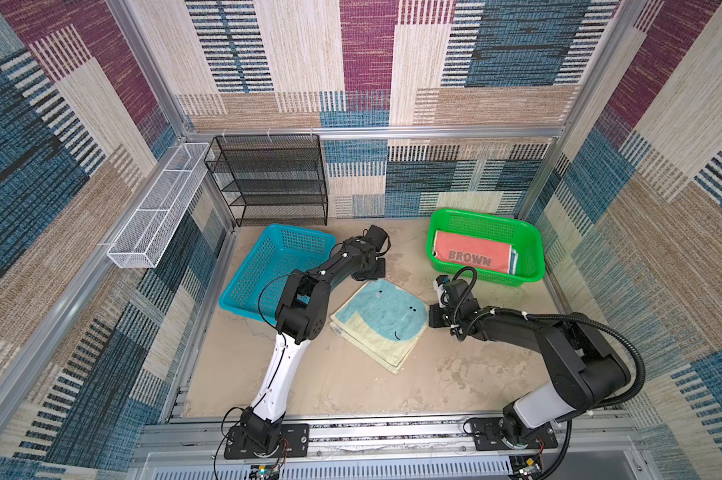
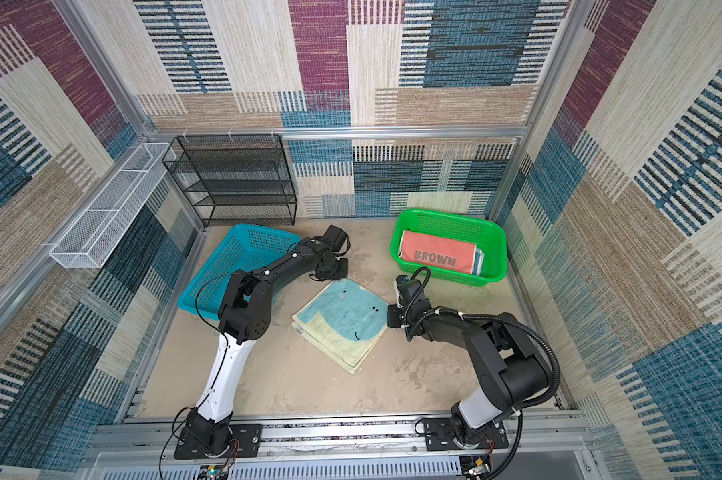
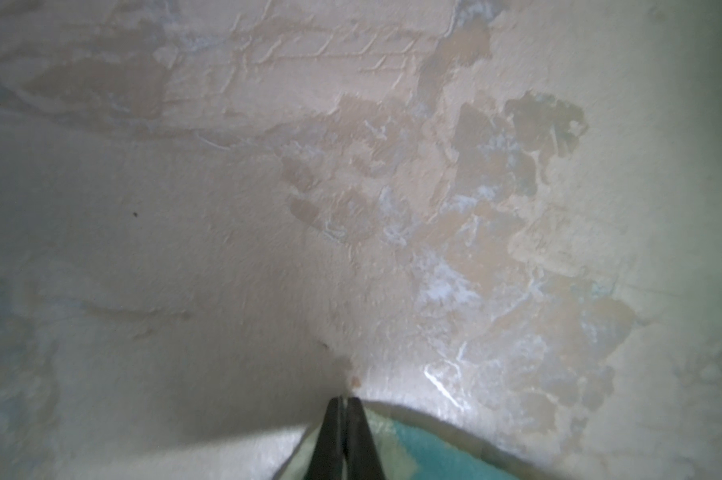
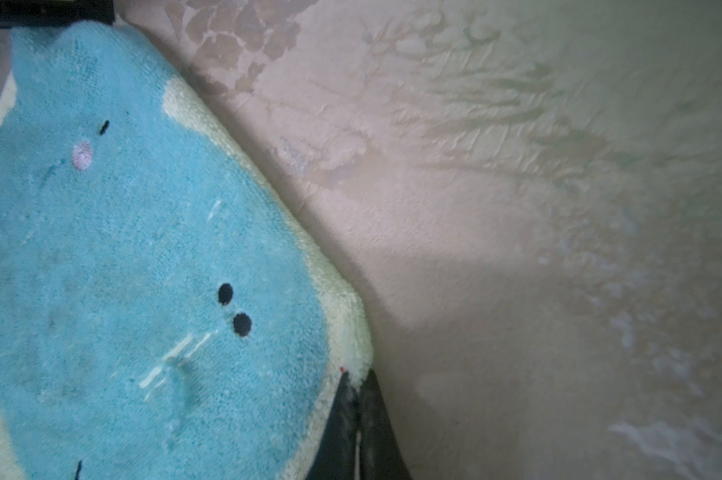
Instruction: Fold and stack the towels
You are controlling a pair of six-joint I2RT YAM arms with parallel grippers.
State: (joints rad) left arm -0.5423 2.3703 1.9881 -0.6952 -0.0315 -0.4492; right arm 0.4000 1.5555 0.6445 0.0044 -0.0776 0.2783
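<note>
Blue-faced towel (image 1: 382, 320) lies folded on desk (image 1: 351, 386), near green basket (image 1: 482, 214), which holds coral towel (image 1: 471, 249). Left pincer (image 3: 344, 401) is closed on towel corner farther from basket. Right pincer (image 4: 355, 386) is clamped on corner nearest basket. I judge straightening next: I pull both corners along desk, so layers do not splay. Desk is beige, patchy, rough. Woven patchwork walls stand behind basket.

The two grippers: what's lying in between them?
The blue-and-cream towel lies between the left gripper and right gripper, each pinching a corner, in both top views.
</note>
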